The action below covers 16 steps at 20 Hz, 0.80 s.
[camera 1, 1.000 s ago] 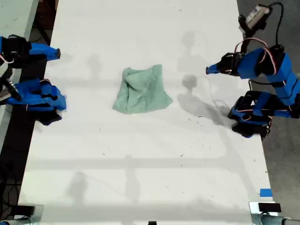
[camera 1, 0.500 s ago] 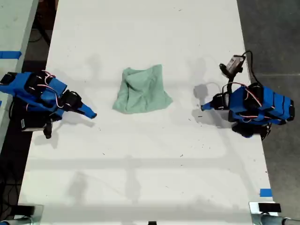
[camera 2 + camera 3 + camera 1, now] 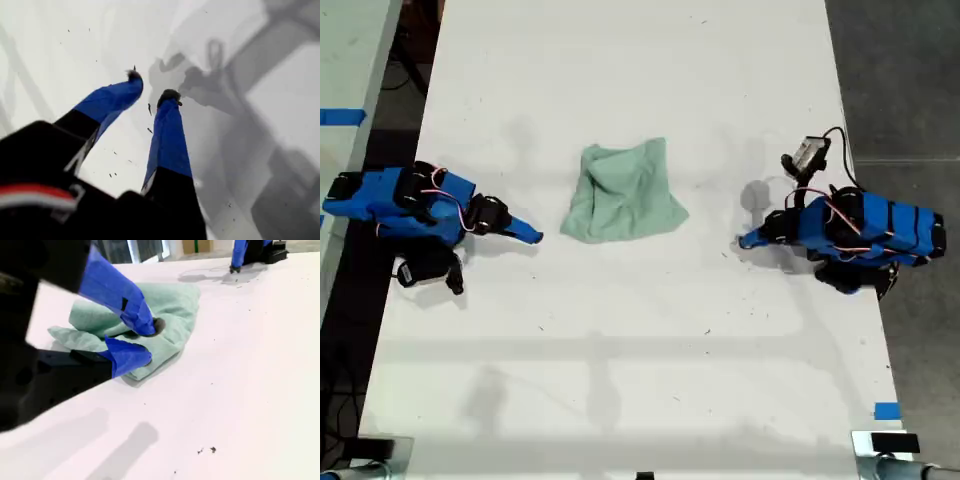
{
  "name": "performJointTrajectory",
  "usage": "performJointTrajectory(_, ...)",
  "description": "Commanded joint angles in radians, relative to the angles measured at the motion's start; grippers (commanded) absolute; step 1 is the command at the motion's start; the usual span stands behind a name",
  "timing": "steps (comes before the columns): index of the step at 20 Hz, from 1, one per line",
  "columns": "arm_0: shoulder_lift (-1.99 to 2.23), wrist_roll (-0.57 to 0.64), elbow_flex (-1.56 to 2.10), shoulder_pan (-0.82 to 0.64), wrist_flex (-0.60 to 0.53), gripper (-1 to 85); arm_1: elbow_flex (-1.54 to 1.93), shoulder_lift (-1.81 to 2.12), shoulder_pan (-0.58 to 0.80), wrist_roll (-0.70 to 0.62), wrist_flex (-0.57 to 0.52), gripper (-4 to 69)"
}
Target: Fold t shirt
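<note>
T shirt bunched at table centre; both grippers low and empty.

No legible writing appears. The t shirt (image 3: 623, 193) lies crumpled on the white table (image 3: 640, 380), unchanged. My second gripper (image 3: 528, 234), jaws slightly parted and holding nothing, has advanced to just short of its near edge. My first gripper (image 3: 747, 240), narrowly open and empty, has dropped toward the table, well apart from the shirt.
</note>
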Motion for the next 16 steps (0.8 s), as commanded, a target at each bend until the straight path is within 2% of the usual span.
performJointTrajectory(1, 0.008, 0.057, 0.003, -0.084, -0.009, 5.2, 0.052, 0.008, -0.014, 0.110, -0.055, 15.5)
performJointTrajectory(16, 0.008, 0.057, 0.003, -0.103, -0.009, 5.2, 0.054, 0.008, -0.017, 0.071, -0.054, 15.7)
